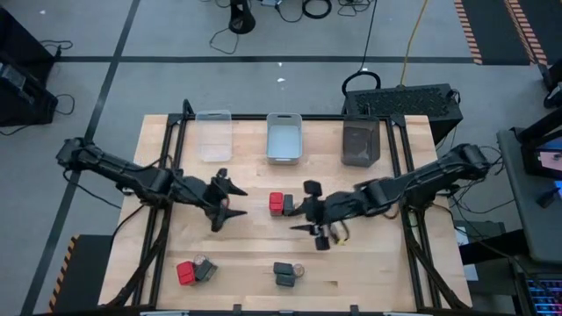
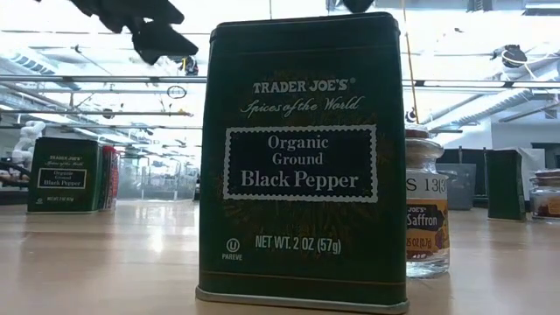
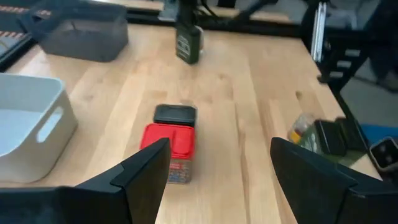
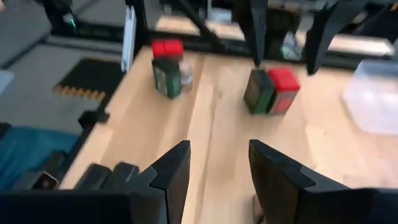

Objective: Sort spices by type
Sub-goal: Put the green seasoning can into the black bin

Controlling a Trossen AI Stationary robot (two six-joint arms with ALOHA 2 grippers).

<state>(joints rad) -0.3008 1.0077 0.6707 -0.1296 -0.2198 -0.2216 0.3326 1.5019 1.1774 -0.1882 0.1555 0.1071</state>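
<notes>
Your right gripper (image 1: 320, 235) hangs over mid-table with its fingers parted and nothing between them. The red-and-dark pair of spice tins (image 1: 281, 204) stands just beside it, on the side toward your left gripper (image 1: 223, 202), which also hangs spread and empty a little farther off on the pair's other side. From the right wrist, the pair (image 4: 271, 91) lies ahead and slightly off-centre, so the right arm looks nearer. I judge you would reach toward the table's front, to the two dark tins and small jar at front middle.
</notes>
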